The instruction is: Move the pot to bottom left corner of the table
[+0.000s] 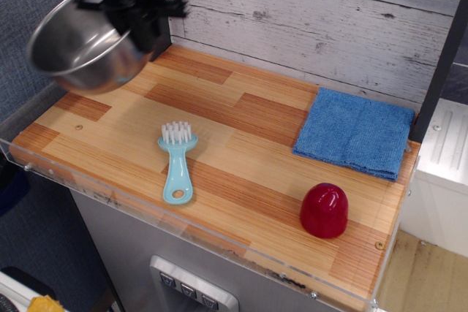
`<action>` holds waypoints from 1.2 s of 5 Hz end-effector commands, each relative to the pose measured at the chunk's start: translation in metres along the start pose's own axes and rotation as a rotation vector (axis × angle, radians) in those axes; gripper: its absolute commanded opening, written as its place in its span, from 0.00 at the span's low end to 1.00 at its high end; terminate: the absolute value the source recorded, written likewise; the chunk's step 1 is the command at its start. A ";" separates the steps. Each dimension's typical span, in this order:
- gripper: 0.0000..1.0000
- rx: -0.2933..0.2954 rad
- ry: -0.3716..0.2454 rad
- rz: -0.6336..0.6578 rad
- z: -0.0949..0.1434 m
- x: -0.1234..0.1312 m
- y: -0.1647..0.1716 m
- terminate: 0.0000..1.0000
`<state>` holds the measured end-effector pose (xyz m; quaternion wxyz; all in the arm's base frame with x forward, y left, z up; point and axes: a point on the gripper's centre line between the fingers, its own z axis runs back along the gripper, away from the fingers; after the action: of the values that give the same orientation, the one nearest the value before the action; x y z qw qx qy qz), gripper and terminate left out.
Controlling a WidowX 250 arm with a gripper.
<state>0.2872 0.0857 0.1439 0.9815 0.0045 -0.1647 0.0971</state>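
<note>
The pot hangs in the air at the upper left of the view, lifted clear of the surface and tilted so its open mouth faces up and to the left, the shiny inside catching light. The dark pincer sits at the pot's right rim, clamped on that rim and carrying the pot's weight; the arm above it is cut off by the top edge of the frame. Below the pot, the wood-grain planks of the surface lie bare down to the clear acrylic edge. A light blue brush with white bristles lies flat to the lower right of the pot, well apart from it, bristle head pointing away from the front edge. Farther from the pot, across the surface, a folded blue cloth rests by the whitewashed plank wall, and a small red dome stands near the front edge, just in front of the cloth.
</note>
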 end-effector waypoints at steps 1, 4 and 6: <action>0.00 -0.082 -0.093 -0.147 0.036 0.029 -0.073 0.00; 0.00 -0.143 -0.010 -0.318 -0.011 0.036 -0.158 0.00; 0.00 -0.173 0.004 -0.478 -0.041 0.029 -0.177 0.00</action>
<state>0.3655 -0.0785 0.1039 0.9777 -0.0412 -0.1447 -0.1464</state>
